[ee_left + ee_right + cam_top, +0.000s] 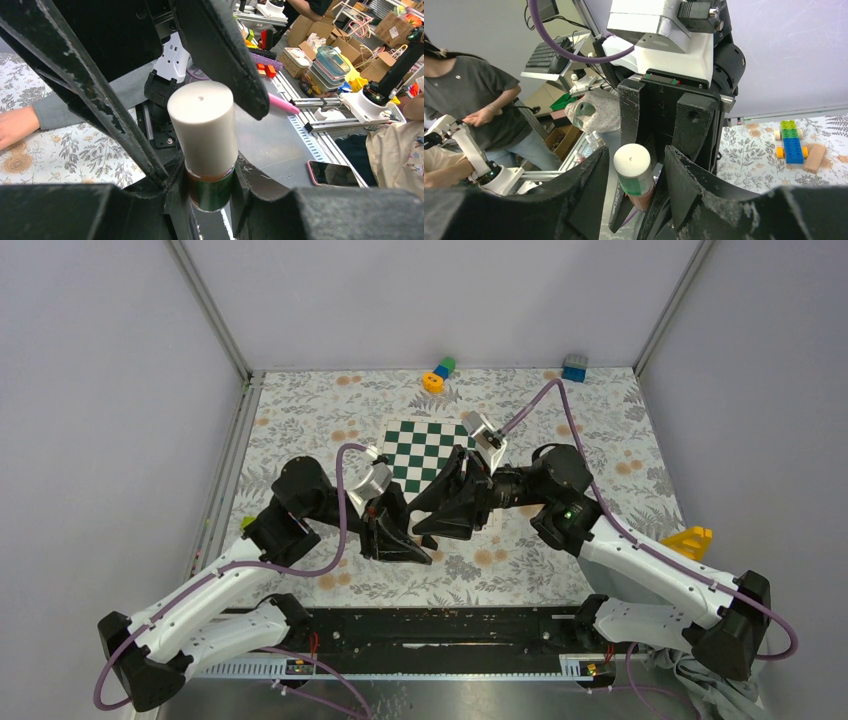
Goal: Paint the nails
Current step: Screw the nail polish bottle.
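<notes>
You are early in the job: the polish bottle [211, 192] is capped, so no brush is out and painting has not begun. Your left claw [398, 535] grips the bottle low down. Your right claw [635, 156] stands open around the white cap [202, 125], apparently not touching it. The grey-sleeved hand [15, 127] rests on the desk [75, 155] beside the arms, at the left edge of the left wrist view; the nails do not show.

Left gripper [212, 202] clamps white-capped bottle [202, 125]; grey-sleeved hand [15, 126] lies right
</notes>
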{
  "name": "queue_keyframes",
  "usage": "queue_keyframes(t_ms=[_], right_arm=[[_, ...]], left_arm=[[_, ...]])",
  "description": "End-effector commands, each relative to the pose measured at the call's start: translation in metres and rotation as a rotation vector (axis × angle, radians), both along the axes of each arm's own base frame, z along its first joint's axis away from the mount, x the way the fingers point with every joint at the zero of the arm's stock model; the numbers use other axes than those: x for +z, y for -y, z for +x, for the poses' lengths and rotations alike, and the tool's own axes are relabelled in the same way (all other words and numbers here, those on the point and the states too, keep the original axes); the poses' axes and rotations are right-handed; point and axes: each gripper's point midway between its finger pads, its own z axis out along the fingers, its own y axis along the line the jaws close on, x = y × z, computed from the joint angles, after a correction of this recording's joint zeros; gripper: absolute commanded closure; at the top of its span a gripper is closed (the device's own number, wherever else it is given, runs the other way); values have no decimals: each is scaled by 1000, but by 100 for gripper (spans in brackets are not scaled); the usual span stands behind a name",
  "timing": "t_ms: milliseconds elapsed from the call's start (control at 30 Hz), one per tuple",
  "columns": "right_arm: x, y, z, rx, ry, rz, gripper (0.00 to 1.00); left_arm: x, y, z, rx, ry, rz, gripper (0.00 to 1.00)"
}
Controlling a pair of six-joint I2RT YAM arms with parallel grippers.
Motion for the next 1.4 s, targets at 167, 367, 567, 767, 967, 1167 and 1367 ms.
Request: queue_keyframes(t_ms=[167, 367, 567, 767, 967, 1167, 1367], right_arm=[[7, 0, -6, -1, 71, 2, 62], [-5, -3, -4, -42, 88, -43, 79], [-15, -4, -2, -89, 100, -73, 96], [-23, -6, 11, -193, 52, -105, 100], [-39, -16, 39, -338, -46, -191, 100], [-53, -19, 69, -520, -115, -272, 100], [-67, -18, 100, -738, -184, -359, 100]], left_arm=[[25, -2, -3, 5, 83, -88, 100], [26, -1, 4, 53, 81, -94, 100], [27, -1, 20, 132, 67, -94, 100], [24, -1, 43, 224, 32, -67, 100], [13, 0, 73, 384, 30, -5, 100], [5, -7, 107, 584, -1, 34, 100], [-3, -14, 125, 695, -11, 66, 100]])
